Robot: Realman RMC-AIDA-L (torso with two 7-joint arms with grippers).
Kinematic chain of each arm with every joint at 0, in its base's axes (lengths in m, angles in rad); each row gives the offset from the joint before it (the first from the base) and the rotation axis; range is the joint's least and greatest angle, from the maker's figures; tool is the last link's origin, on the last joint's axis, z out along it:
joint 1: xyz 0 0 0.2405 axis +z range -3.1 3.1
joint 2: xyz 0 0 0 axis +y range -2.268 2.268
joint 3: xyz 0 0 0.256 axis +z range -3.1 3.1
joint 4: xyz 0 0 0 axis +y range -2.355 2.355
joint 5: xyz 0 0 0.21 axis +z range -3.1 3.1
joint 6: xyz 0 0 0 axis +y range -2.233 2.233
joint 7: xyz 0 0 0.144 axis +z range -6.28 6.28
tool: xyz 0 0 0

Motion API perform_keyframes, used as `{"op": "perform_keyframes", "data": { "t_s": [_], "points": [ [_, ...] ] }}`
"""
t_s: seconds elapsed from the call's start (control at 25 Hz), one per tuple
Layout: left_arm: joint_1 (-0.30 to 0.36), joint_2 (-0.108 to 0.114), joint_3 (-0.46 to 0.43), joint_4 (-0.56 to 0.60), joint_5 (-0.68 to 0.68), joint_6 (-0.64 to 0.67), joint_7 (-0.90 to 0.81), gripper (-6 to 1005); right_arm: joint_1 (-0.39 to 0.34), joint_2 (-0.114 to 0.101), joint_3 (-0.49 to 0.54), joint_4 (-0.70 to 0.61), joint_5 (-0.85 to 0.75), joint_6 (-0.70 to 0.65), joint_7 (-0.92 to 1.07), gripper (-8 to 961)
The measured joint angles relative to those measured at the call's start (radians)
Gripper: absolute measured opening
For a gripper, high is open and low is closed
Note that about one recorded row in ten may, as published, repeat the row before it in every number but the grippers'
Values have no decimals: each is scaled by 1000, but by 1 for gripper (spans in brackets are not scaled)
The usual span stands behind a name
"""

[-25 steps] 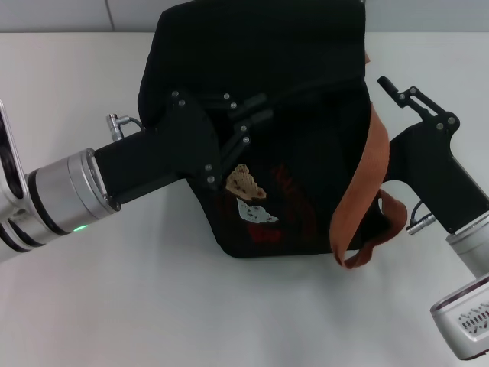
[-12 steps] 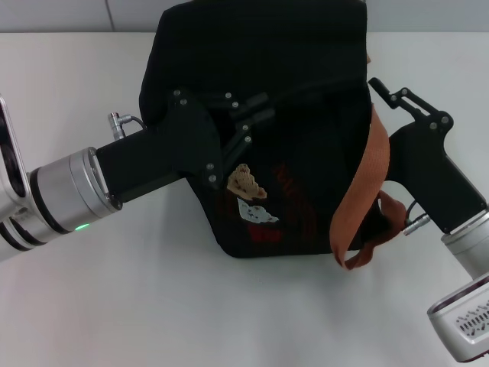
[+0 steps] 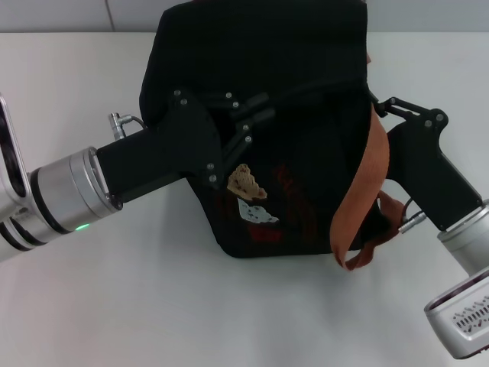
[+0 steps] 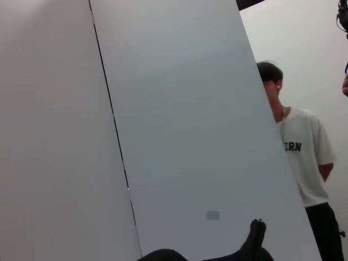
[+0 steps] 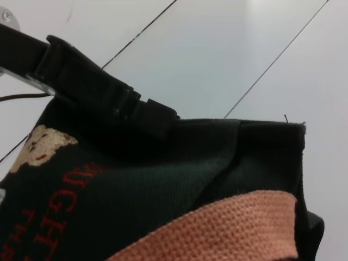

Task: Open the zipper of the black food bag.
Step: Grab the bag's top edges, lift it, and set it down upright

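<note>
Black food bag flanked by both grippers.
It is pressed by the left gripper (grip state cannot be told); the right gripper, likewise unclear, is beside the orange handle.

Even, bright light is cast from overhead; only faint shadows are thrown on the white worktop. The black food bag is rendered nearly detailless.
</note>
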Motion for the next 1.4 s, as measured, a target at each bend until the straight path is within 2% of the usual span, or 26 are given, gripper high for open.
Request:
{"op": "perform_keyframes", "data": {
  "t_s": [0.92, 1.4],
  "points": [
    [6, 0, 0, -15, 5, 5, 1, 84, 17, 0, 0, 1, -12, 53, 43, 105],
    [7, 0, 0, -20, 3, 0, 2, 84, 20, 0, 0, 12, -31, 38, 35, 54]
  ]
}}
